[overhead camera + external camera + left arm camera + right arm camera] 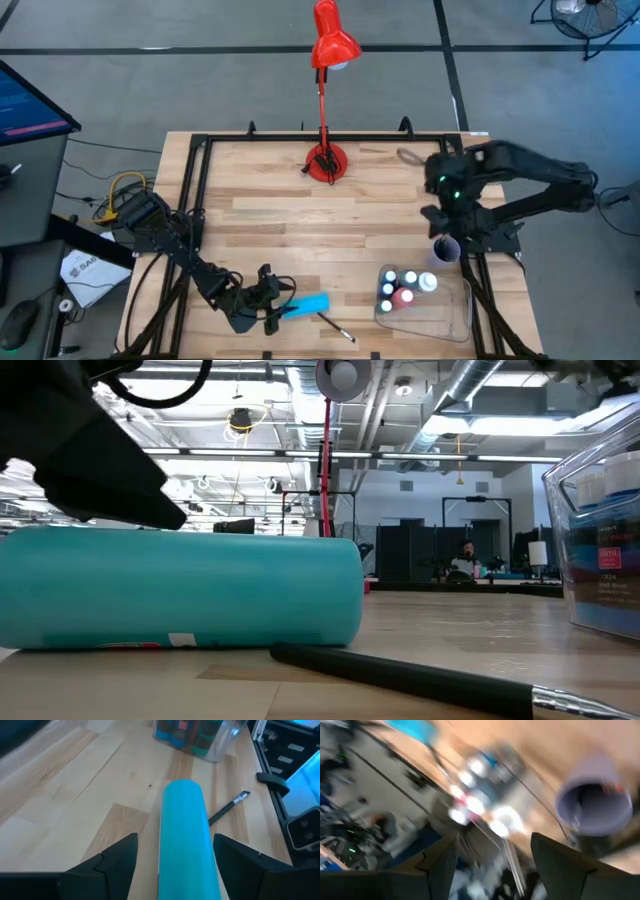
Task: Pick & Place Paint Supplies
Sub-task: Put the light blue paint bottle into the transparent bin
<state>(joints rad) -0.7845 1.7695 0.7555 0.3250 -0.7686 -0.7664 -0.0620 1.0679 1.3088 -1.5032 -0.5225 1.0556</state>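
At the near edge of the wooden bench, a teal plastic paint tube is straddled, unclamped, by the left pincer, fingers apart. A thin dark paintbrush lies just beside it. Farther right, the right pincer is held spread above a lilac cup.

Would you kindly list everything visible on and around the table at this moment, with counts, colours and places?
Teal tube: one, lying on its side at the table's front edge, between the left gripper's fingers.
Paintbrush: one, thin and dark, lying just beside the tube.
Paint bottles: several, white-capped, blue, teal and pink-red, standing in the tray.
Clear tray: one, front right of the table.
Lilac cup: one, right edge, behind the tray.
Desk lamp: one, red, back centre.
Person: one, far off in the room.
Left gripper: open, straddling the tube.
Right gripper: open, above the cup.
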